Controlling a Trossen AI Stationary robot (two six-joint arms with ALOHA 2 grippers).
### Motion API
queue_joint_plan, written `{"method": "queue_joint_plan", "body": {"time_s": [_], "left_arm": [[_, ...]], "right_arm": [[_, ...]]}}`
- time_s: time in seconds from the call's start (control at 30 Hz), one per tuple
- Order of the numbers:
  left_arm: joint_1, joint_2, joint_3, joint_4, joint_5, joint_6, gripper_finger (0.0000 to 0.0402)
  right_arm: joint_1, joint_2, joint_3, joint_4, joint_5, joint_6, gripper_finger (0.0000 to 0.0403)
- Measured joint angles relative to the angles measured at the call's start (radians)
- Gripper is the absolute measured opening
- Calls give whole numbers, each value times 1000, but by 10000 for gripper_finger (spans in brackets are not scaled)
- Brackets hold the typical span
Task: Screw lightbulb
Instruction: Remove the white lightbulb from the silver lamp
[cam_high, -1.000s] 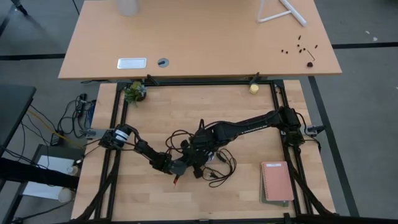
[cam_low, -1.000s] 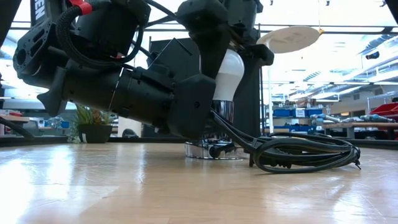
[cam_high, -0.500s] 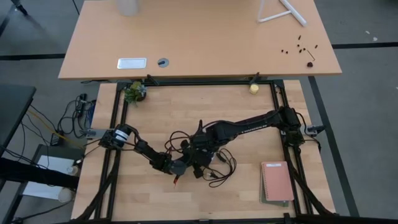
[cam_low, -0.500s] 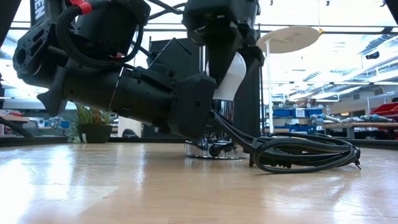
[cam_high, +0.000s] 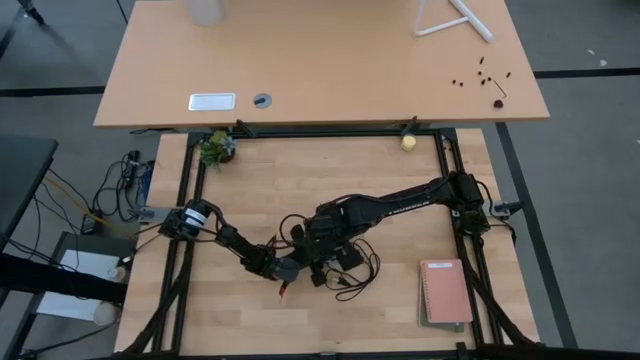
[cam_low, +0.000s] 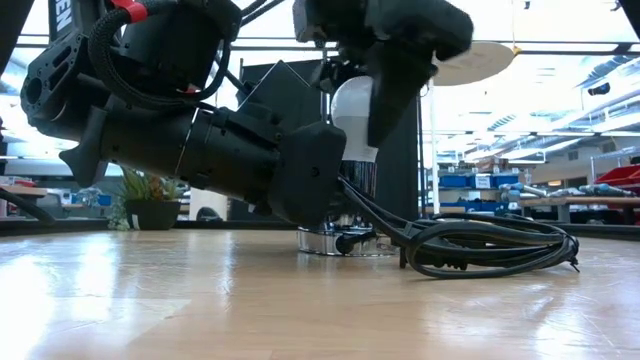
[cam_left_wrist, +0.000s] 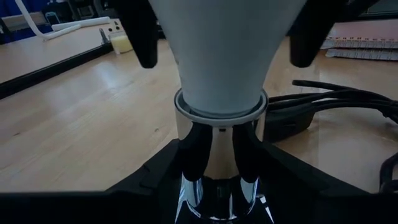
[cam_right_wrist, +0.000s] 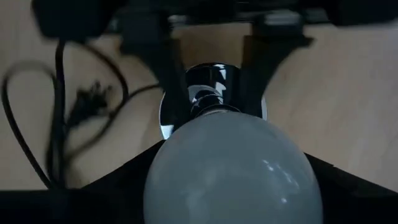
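Note:
The white lightbulb (cam_low: 350, 120) stands upright with its base in the chrome socket stem (cam_left_wrist: 217, 149), which rises from the round silvery socket disc (cam_low: 340, 242) on the table. My left gripper (cam_left_wrist: 219, 171) reaches in level, low over the table, and is shut on the stem. My right gripper (cam_high: 322, 244) comes down from above and is shut on the bulb's globe (cam_right_wrist: 233, 168). In the high view the right hand hides the bulb. My left gripper pinches the chrome stem (cam_left_wrist: 205, 155) between its two fingers, just below the ring under the bulb. The fingers lie level, across the upright stem. The socket disc rests on the table. My right gripper holds the bulb's wide white globe (cam_left_wrist: 186, 37) between its two fingers (cam_left_wrist: 140, 37), one on each side. The fingers point down from above. The bulb stands upright with its base in the socket.
The socket's black cord (cam_low: 490, 245) lies in loops on the table beside the disc. A small potted plant (cam_high: 215, 148) and a yellowish ball (cam_high: 408, 142) sit at the far edge. A pink notebook (cam_high: 445, 292) lies near the right front.
My right gripper has rolled about the bulb's upright line while staying above it: its fingers, earlier at the bulb's two sides in the low view, now stand one in front and one behind. My left gripper and the socket have kept still.

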Motion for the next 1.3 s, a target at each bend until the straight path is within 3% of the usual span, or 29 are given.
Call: {"method": "queue_joint_plan", "body": {"time_s": [0.2, 0.43, 0.97, 1.3], "left_arm": [[0, 0, 0, 0, -2, -4, 188], [0, 0, 0, -2, 2, -4, 188], [-1, 0, -1, -2, 8, -20, 188], [0, 0, -1, -2, 8, -29, 188]], "right_arm": [[0, 0, -1, 3, 16, -327, 284], [18, 1, -2, 17, 20, -300, 287], [-3, -11, 79, -65, -62, 538, 389], [20, -11, 79, -71, 44, 840, 380]]}}
